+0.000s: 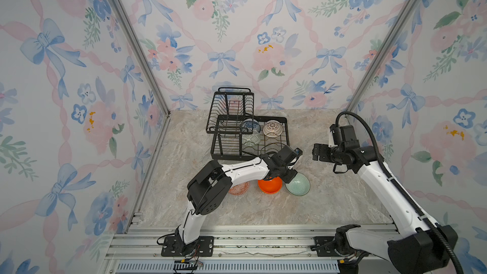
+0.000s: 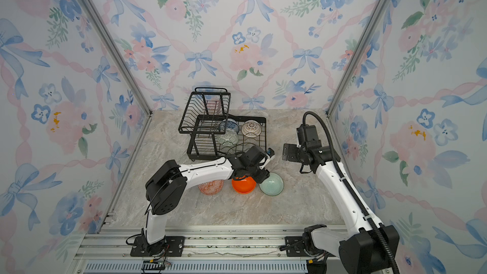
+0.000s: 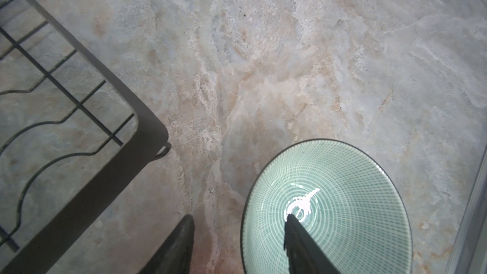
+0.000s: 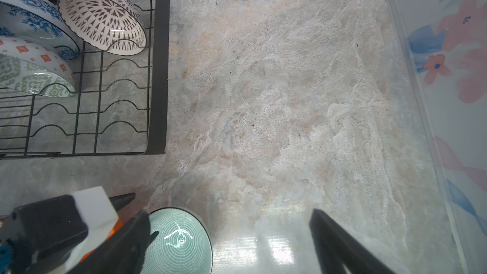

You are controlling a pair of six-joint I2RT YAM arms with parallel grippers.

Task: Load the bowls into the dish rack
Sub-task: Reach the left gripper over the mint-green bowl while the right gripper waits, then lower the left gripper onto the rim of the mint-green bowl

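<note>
Nearest the lens, an aluminium rail [image 1: 237,241] runs along the near edge and carries both arm bases. Beyond it spreads the marbled tabletop [image 1: 329,201].

At the far middle stands the dish rack [image 4: 160,75], black wire, with a small basket raised at its far left over a wider slotted tray.

The left arm [image 1: 245,171] reaches rightward along the near side of the rack. The right arm [image 1: 382,180] rises from the near right corner and bends toward the rack's right side.

Three bowls lean on edge in the tray's far slots: the blue-white floral bowl [image 1: 250,125] partly under the basket, the white-brown lattice bowl [image 1: 272,128] to its right, and the grey-green patterned bowl [image 1: 251,138] just near of the floral one.

Three more sit in a row on the tabletop, near of the rack. The orange-white geometric bowl [image 2: 210,187] is on the left, partly hidden by the left arm, the plain orange bowl [image 1: 269,186] in the middle, and the pale mint bowl [image 1: 297,184] just beside it on the right, mouth up.

The left pincer [image 3: 238,217] is down at the mint bowl's left rim, jaws about half spread. One finger is inside the bowl and the other outside, with a gap showing either side of the rim.

The right pincer [image 4: 229,212] hangs above bare tabletop right of the rack, spread wide and empty.
</note>
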